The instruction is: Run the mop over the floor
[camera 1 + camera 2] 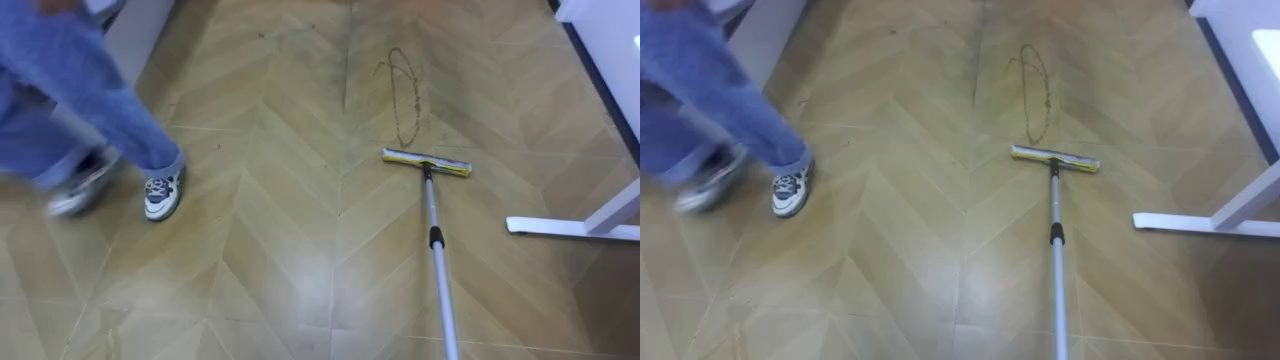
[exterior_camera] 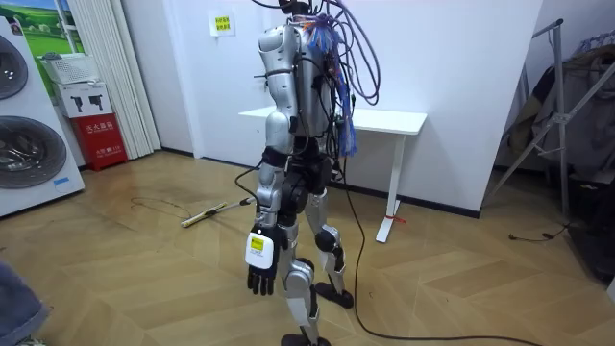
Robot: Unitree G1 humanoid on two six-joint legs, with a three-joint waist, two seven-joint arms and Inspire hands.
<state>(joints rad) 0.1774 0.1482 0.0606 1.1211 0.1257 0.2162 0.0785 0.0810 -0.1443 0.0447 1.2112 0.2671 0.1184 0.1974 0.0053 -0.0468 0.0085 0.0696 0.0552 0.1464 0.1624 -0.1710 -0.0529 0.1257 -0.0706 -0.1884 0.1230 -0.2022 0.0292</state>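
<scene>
- Firstly, left eye view: I see the mop (image 1: 434,225) with its head on the wooden floor (image 1: 280,260). Its yellow-edged mop head (image 1: 426,163) points away from the robot and its handle runs off the bottom edge.
- Just beyond the mop head there is a thin dark looped scribble (image 1: 402,95) on the boards.
- At the left a person in jeans (image 1: 90,90) steps past, one patterned shoe (image 1: 163,193) planted well apart from the mop.
- Right eye view: I read the same layout, with the white table foot (image 1: 1200,224) on the floor to the right of the handle.
- Room view: the robot stands upright before the white table (image 2: 384,120), and the mop (image 2: 213,212) head lies on the floor toward the room view's left.
- The left robot hand (image 2: 261,274) hangs at its side, fingers loose and empty.
- Washing machines (image 2: 24,144) and a red box (image 2: 101,139) stand at the far left.
</scene>
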